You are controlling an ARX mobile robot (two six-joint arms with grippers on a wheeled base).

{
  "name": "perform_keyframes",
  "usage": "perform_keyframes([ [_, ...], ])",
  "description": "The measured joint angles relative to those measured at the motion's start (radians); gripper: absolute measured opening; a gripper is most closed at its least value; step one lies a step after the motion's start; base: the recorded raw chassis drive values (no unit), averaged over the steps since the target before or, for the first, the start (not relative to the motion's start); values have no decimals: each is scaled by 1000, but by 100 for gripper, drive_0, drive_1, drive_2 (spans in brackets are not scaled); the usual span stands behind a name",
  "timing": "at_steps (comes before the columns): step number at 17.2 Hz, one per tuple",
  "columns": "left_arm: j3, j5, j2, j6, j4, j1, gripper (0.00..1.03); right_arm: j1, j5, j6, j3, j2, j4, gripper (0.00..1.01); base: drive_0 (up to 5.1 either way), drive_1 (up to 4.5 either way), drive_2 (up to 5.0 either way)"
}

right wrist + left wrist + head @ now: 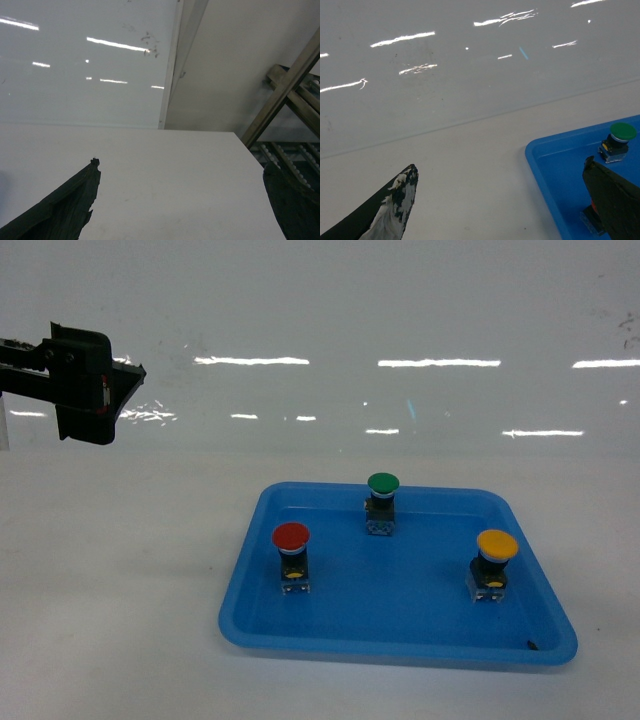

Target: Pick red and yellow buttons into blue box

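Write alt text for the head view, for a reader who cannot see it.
A blue tray on a white table holds three upright push buttons: red button at left, green button at the back, yellow button at right. The left tool hangs open at upper left, away from the tray.

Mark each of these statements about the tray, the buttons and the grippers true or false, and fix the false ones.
1. All three buttons stand in the blue tray. True.
2. The green button stands nearest the tray's front rim. False: it stands at the back; the red button and yellow button stand nearer the front.
3. The left gripper holds the red button. False: it hangs raised, left of the tray, with nothing between its fingers.
4. The yellow button is right of the red one in the head view. True.
5. The right gripper is shut on the yellow button. False: its fingers are apart over bare table, holding nothing.
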State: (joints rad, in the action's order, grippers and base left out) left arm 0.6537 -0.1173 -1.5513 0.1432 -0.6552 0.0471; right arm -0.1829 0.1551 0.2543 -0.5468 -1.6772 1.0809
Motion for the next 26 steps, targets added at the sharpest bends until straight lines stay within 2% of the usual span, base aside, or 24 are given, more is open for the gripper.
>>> perform_keyframes([
  [3, 0, 2, 0, 0, 0, -3, 98, 8, 0, 21, -2, 15, -10, 98, 0, 0, 0],
  [7, 0, 1, 0, 0, 0, -2, 98, 7, 1, 28, -2, 16, -11, 98, 0, 0, 0],
  [9, 0, 1, 0, 0, 1, -2, 98, 35, 17, 31, -6, 1, -10, 98, 0, 0, 0],
  [13, 0, 2, 0, 0, 1, -2, 98, 114, 11, 33, -38, -39, -79, 98, 0, 0, 0],
  [16, 0, 1, 0, 0, 0, -2, 98, 141, -18, -3, -65, -63, -131, 98, 0, 0, 0],
  [18, 0, 2, 0, 0, 0, -2, 98, 146, -52, -36, -75, -94, -170, 98, 0, 0, 0],
  [22, 0, 2, 0, 0, 1, -2, 98, 159, -250, -136, -93, -74, -236, 98, 0, 0, 0],
  [23, 0, 2, 0, 0, 0, -2, 98, 166, -305, -150, -94, -61, -250, 98, 0, 0, 0],
  [25, 0, 1, 0, 0, 0, -2, 98, 179, -367, -156, -95, -30, -299, 98, 0, 0, 0],
  [26, 0, 1, 0, 0, 0, -2, 98, 186, -344, -144, -94, -25, -283, 98, 0, 0, 0],
])
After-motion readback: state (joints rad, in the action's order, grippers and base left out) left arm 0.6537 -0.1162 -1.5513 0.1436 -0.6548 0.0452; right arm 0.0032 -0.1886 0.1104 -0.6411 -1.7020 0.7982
